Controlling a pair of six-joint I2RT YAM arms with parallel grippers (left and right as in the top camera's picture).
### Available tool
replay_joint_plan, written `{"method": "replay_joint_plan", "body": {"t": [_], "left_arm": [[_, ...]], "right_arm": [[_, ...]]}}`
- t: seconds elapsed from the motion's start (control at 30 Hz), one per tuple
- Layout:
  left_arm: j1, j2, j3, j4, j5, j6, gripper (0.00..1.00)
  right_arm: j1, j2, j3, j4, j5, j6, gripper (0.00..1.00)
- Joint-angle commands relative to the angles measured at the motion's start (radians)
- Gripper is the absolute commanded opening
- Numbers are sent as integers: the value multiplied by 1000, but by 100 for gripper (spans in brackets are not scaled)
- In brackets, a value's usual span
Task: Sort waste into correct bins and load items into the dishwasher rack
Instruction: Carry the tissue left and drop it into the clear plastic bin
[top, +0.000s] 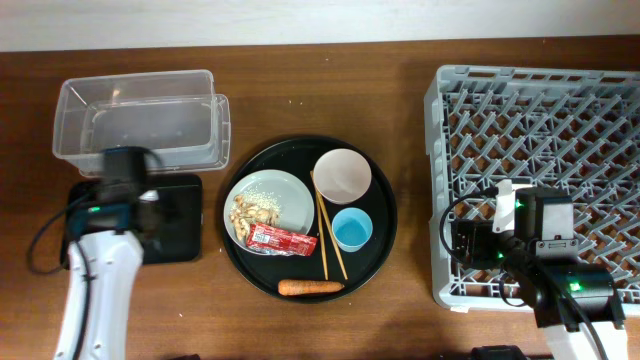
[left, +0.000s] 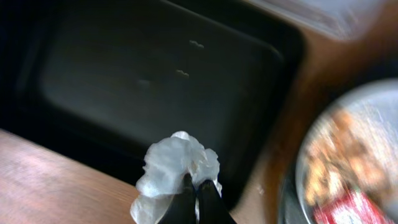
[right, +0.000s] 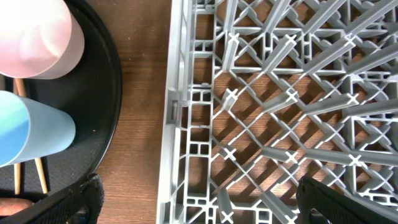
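Tissue (left: 177, 165), white and crumpled, is pinched between the closed fingers of the left gripper (left: 198, 186) at the lower middle of the left wrist view. It is held over the near edge of the black bin (left: 155, 81), whose dark floor fills the upper left of that frame; whether it touches the bin cannot be told. In the overhead view the left arm is seen over this bin (top: 185, 235) at the left of the frame, and the tub (top: 140, 115) is set just above it, the two touching or nearly so.

The round tray (top: 385, 215) is placed at the centre of the tabletop (top: 400, 90). On its left part the plate (top: 290, 195) is laid, with scraps (top: 252, 208) heaped on it and the wrapper (top: 282, 239) lying across its lower edge. The bowl (top: 342, 175) is stood upright at the tray's upper right, and the cup (top: 352, 229) just below it. The chopsticks (top: 330, 235) are laid between plate and cup, slanting down the tray. The carrot (top: 310, 288) is laid along the tray's lower rim.

The rack (top: 540, 130) is set at the right of the frame, apart from the tray. The right gripper (right: 199, 186) is held wide open over the rack's left wall, nothing between its fingers (right: 81, 202), which are seen at the two lower corners of the right wrist view.
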Motion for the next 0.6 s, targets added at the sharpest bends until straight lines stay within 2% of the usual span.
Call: {"method": "replay_joint_plan", "body": {"t": [0.0, 0.2, 0.37, 0.47, 0.57], "left_arm": [[154, 38, -8, 50, -8, -50, 0], [243, 182, -8, 116, -5, -54, 1], [243, 194, -8, 131, 15, -54, 1], [243, 185, 25, 142, 132, -53, 0], [243, 180, 144, 158, 199, -44, 0]], "right_arm": [[6, -3, 21, -3, -2, 8, 98], [6, -3, 21, -3, -2, 8, 98], [6, -3, 21, -3, -2, 8, 98], [6, -3, 21, -3, -2, 8, 98], [6, -3, 21, -3, -2, 8, 98]]}}
